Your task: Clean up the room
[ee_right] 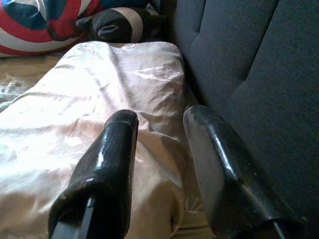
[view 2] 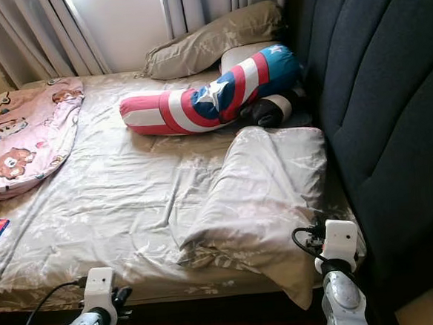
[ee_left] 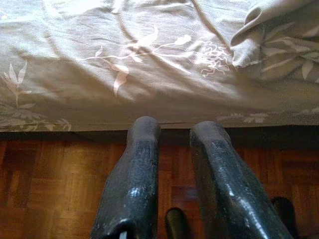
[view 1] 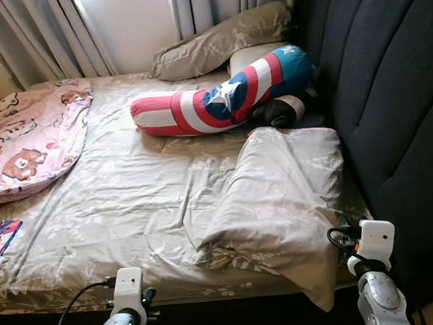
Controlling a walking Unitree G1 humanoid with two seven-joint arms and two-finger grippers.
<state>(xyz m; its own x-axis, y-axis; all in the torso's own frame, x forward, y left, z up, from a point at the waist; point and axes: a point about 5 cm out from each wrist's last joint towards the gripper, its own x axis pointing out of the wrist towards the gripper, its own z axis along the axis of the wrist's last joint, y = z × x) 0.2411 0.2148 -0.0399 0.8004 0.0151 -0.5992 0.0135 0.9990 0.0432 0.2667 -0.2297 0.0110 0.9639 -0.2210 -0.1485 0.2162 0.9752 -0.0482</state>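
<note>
Bed (view 1: 130,206) with floral sheet spans view, dark headboard (view 1: 389,83) on right. Grey pillow (view 1: 278,195) rumpled at near right edge, overhanging. Right gripper (ee_right: 159,124) just beside pillow's corner, fingers parted, empty. Left gripper (ee_left: 174,130) low at bed edge, parted, empty.

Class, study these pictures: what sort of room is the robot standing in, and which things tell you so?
Most likely a bedroom. A bed with a rumpled floral sheet stands against a dark padded headboard, with pillows on it and curtains behind.
</note>
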